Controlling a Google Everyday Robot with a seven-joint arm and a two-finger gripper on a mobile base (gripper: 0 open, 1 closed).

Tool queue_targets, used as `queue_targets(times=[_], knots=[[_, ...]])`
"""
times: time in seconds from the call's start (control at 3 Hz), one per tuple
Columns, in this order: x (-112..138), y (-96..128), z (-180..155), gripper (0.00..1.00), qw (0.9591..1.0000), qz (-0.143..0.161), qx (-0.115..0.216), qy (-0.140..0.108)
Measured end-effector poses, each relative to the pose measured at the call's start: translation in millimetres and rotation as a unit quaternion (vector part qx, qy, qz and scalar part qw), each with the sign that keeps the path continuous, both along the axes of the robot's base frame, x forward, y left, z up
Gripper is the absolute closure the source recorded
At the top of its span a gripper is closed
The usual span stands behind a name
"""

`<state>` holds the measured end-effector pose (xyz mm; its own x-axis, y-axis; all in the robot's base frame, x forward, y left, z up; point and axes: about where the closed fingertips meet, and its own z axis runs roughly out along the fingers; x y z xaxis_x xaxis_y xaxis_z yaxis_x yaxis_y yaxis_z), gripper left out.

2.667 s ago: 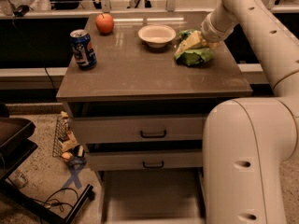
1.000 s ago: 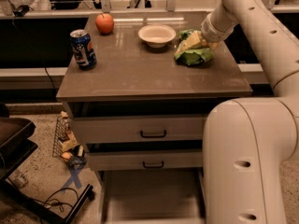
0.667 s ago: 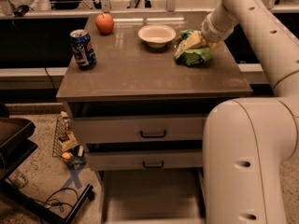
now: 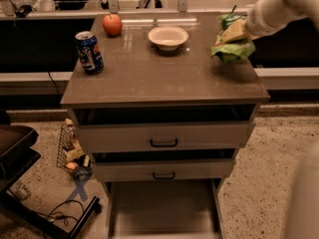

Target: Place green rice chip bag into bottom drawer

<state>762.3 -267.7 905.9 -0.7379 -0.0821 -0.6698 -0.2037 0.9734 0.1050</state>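
The green rice chip bag [image 4: 230, 48] is crinkled bright green foil with a pale yellow patch. It hangs just above the right rear part of the counter [image 4: 159, 78]. My gripper [image 4: 240, 30] is shut on the bag's top, with the white arm reaching in from the upper right. The bottom drawer [image 4: 160, 208] is pulled out under the cabinet, and its flat grey-beige floor shows bare.
A red apple [image 4: 112, 24], a white bowl [image 4: 168, 36] and a blue soda can [image 4: 89, 52] stand on the counter. Two upper drawers with black handles [image 4: 164, 143] are slightly open. A wire basket [image 4: 72, 151] and a black cart [image 4: 15, 148] are at the left.
The bag has come up off the counter in my gripper. The arm's large lower section has moved out of the bottom right of the view.
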Motion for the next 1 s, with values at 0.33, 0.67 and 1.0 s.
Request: queue_targets(times=[0.33,0.67,1.0], knots=[[-60,-21,77,1.0,0.995,-0.02,0.022,-0.095],[-123,-30,107,1.0,0.9872,-0.036,0.045,-0.148],[-183,-79,70,1.0,0.987,-0.081,0.074,-0.118]])
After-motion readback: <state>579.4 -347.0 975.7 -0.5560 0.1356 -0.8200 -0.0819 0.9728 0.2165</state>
